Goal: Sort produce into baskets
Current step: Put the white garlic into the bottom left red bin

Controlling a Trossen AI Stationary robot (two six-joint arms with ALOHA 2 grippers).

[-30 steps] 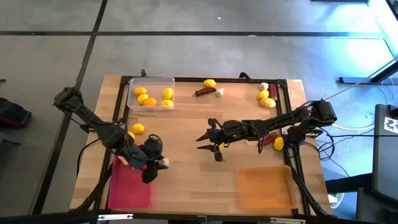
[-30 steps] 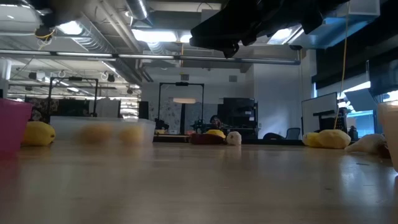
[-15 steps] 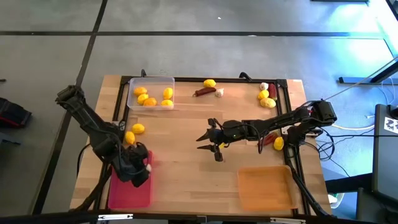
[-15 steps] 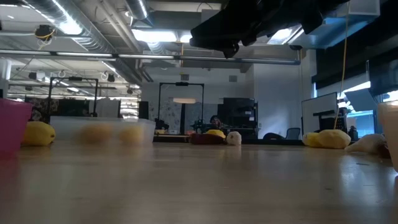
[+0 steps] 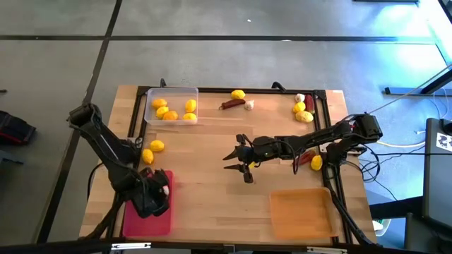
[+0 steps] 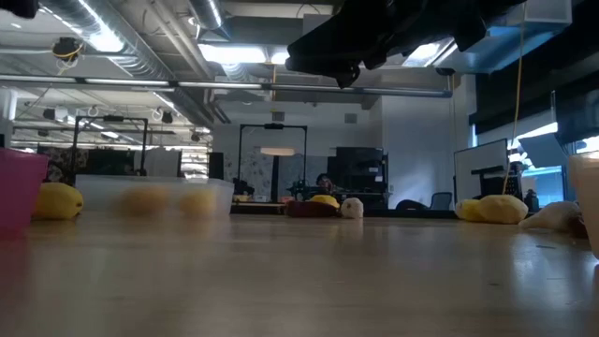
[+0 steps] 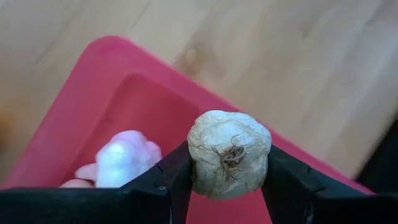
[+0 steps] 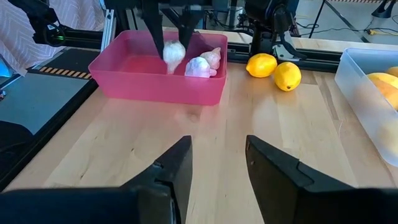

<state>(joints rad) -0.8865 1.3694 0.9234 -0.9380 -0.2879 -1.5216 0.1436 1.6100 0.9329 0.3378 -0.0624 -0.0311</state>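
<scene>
- The left gripper [image 5: 157, 189] hangs over the pink-red tray [image 5: 134, 219], its 2 dark fingers [image 7: 166, 180] clamped on a whitish garlic bulb [image 7: 229, 153], root end facing the wrist camera.
- Directly under that claw, inside the pink-red tray, lie 2 more garlic bulbs [image 8: 204, 63], close together near one end wall.
- The held bulb hangs above the tray, apart from its floor and just beside the 2 loose bulbs in the right wrist view.
- 2 yellow lemons [image 8: 274, 70] lie on the wooden table [image 5: 212, 190] just beyond the tray, on the far side of the left claw from the table's near edge.
- Farther off from that claw, the clear tray [image 5: 171, 106] at the back edge holds 5 yellow and orange fruits.
- The right gripper [image 5: 239, 161] hovers over the bare middle of the table, its fingers parted with nothing between them.
- Behind the right claw, near the back edge, lie a yellow fruit [image 5: 238, 94], a dark red chili [image 5: 230, 104] and a garlic bulb [image 5: 248, 105], close together.
- A cluster of yellow fruits [image 5: 303, 112] with a garlic bulb lies at the back right corner, well apart from the right claw.
- The orange tray [image 5: 301, 213] sits at the front right, nearer the table's front edge than the right claw.
</scene>
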